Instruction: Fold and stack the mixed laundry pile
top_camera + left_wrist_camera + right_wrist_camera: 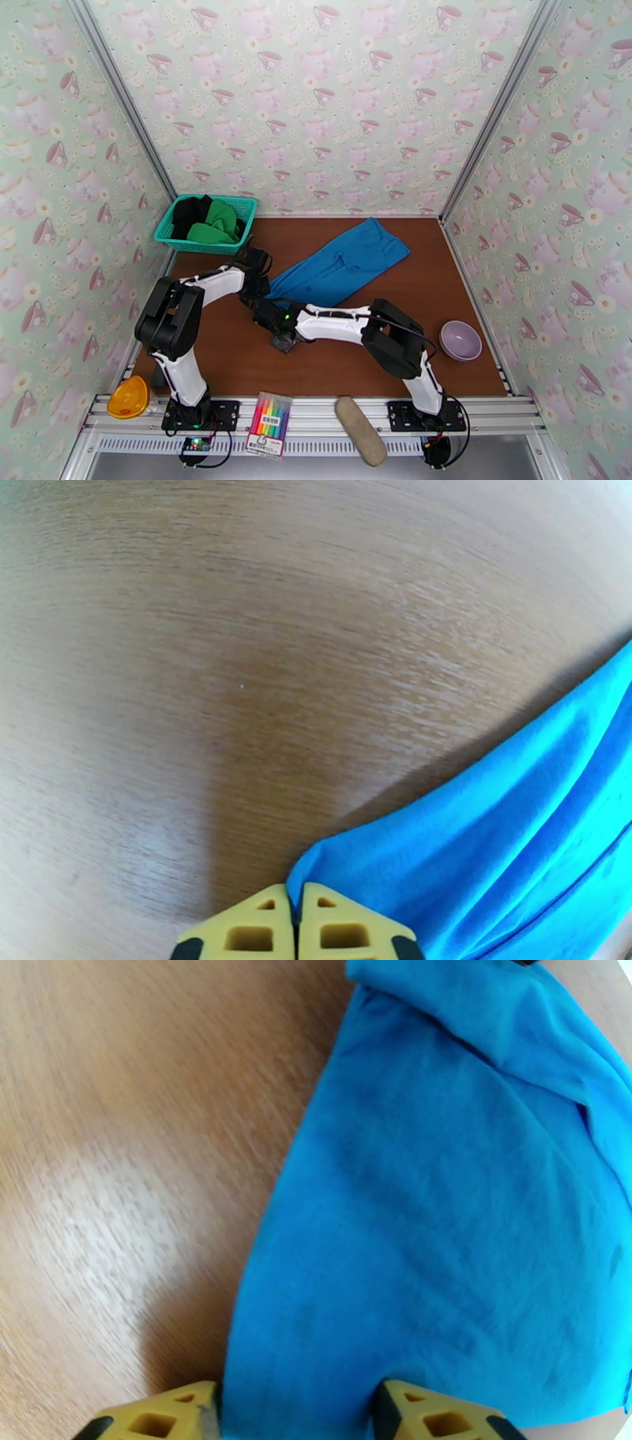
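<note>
Bright blue cloth garment [347, 264], mid-desk: we pinch its corner tight in the left gripper [296, 922]; right gripper [296, 1411] straddles its hem, jaws apart, for folding. Green cloth garment [217, 225], black cloth garment [189, 213]: teal mesh basket [168, 230], far-left corner.

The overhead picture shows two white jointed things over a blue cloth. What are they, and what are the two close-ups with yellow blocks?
They are two robot arms bolted to the table, filmed from above. Each close-up comes from a camera on one wrist, looking along its end effector, a yellow two-finger clamp. On the table lie a blue garment and a lilac bowl; a teal mesh basket holds a green garment and a black garment. The left end effector is shut on the blue garment's corner. The right end effector is open, fingers straddling its edge.
</note>
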Controlling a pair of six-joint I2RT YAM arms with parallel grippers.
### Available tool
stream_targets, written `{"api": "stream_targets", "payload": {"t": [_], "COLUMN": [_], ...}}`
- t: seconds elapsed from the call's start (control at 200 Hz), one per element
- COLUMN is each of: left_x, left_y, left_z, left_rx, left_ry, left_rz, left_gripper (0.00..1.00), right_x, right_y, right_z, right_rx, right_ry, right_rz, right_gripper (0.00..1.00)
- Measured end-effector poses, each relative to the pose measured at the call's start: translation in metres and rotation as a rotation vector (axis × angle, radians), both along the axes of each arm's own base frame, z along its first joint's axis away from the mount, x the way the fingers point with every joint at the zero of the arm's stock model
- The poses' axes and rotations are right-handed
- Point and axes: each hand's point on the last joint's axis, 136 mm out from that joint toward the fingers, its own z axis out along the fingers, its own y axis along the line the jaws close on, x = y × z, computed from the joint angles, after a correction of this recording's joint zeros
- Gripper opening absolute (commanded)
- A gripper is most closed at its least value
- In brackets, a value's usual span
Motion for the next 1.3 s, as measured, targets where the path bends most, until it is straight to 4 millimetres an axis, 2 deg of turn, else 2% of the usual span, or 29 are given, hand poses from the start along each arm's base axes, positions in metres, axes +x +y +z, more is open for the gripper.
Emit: {"api": "stream_targets", "payload": {"t": [0.11,0.285,0.391,0.481,0.561,0.656,0.781,0.856,0.917,0.992,1.062,1.137,1.222,1.302], "left_x": [-0.001,-0.008,-0.032,-0.055,-0.072,-0.083,-0.090,-0.084,-0.074,-0.053,-0.033,-0.013,0.007,0.029], "left_y": [0.001,0.010,0.025,0.039,0.050,0.058,0.060,0.056,0.048,0.034,0.016,-0.006,-0.031,-0.055], "left_z": [0.000,0.001,0.002,0.008,0.021,0.043,0.069,0.086,0.104,0.130,0.152,0.166,0.173,0.172], "left_rx": [-0.005,-0.039,-0.036,-0.025,-0.016,-0.023,-0.034,-0.048,-0.067,-0.094,-0.120,-0.140,-0.153,-0.163], "left_ry": [-0.011,-0.034,0.001,0.036,0.039,0.012,-0.019,-0.031,-0.053,-0.101,-0.141,-0.164,-0.168,-0.164], "left_rz": [0.001,0.020,0.048,0.084,0.116,0.141,0.148,0.140,0.118,0.084,0.040,-0.010,-0.057,-0.098], "left_gripper": [0.00,0.00,0.00,0.00,0.00,0.00,0.00,0.00,0.00,0.00,0.00,0.00,0.00,0.00], "right_x": [-0.005,-0.004,-0.012,-0.035,-0.059,-0.079,-0.080,-0.070,-0.057,-0.038,-0.016,0.010,0.037,0.058], "right_y": [0.007,0.015,0.023,0.040,0.056,0.072,0.074,0.067,0.058,0.041,0.015,-0.018,-0.055,-0.085], "right_z": [-0.003,-0.001,0.001,0.003,0.008,0.016,0.026,0.039,0.056,0.078,0.098,0.112,0.118,0.115], "right_rx": [0.009,0.031,0.057,0.096,0.135,0.185,0.208,0.211,0.224,0.243,0.257,0.258,0.246,0.221], "right_ry": [0.019,0.023,0.054,0.120,0.173,0.219,0.219,0.191,0.150,0.102,0.054,0.007,-0.030,-0.050], "right_rz": [-0.007,-0.023,-0.006,0.044,0.085,0.109,0.082,0.045,0.003,-0.054,-0.127,-0.215,-0.311,-0.390], "right_gripper": [0.00,0.00,0.00,0.00,0.00,0.00,0.00,0.00,0.00,0.00,0.00,0.00,0.00,0.00]}}
